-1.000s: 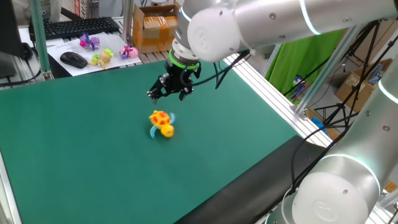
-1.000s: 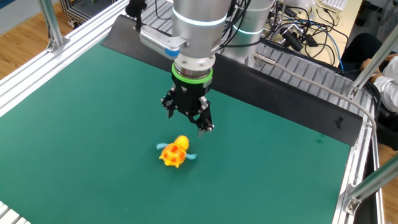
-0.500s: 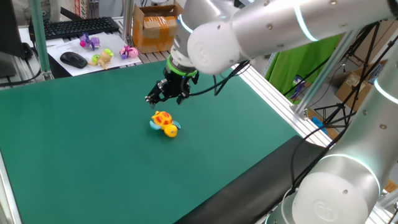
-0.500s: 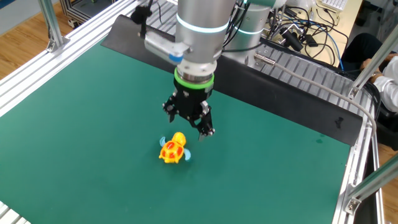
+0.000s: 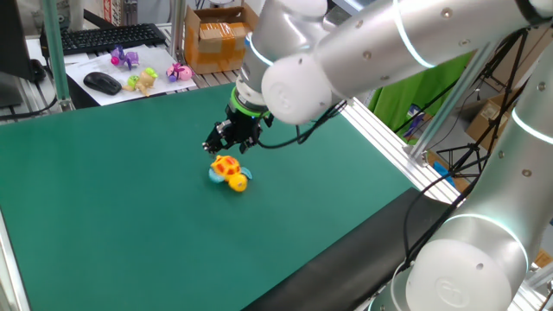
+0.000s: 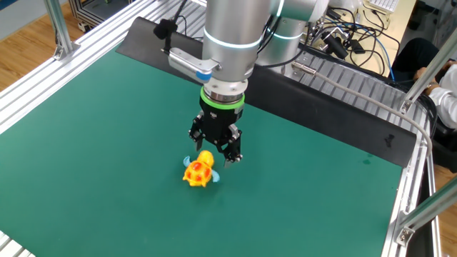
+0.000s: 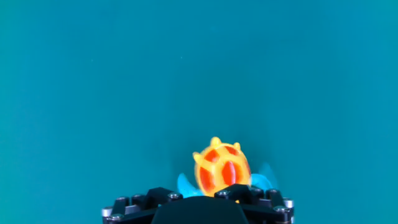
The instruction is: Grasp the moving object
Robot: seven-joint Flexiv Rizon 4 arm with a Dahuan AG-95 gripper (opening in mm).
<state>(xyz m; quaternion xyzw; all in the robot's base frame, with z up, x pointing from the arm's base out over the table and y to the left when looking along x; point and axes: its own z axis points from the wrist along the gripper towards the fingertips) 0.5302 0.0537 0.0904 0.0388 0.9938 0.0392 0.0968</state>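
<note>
Green mat (image 5: 104,199) covers the table; one silver arm (image 5: 346,60) reaches over it from the right in one fixed view. Gripper (image 6: 216,149) hangs well above the mat, fingers spread wide, nothing between them. One toy (image 5: 228,171) lies on the mat near mid-table, just beside the gripper, a bit below it in both fixed views; they do not touch. Toy is yellow-orange, red spots up, blue fins out at the sides. In one fixed view its long axis runs upper left to lower right, yellow head at the lower right end. In the other fixed view the head (image 6: 206,157) points toward the gripper. In the hand view the toy (image 7: 222,169) sits low centre, partly hidden by the gripper base. Nothing else on the mat near it. Off the mat, on a white sheet far behind: one keyboard (image 5: 108,36), one mouse (image 5: 102,82), three small toys, purple (image 5: 124,58), pale yellow-green (image 5: 143,81), pink (image 5: 179,72), and one cardboard box (image 5: 216,39)
</note>
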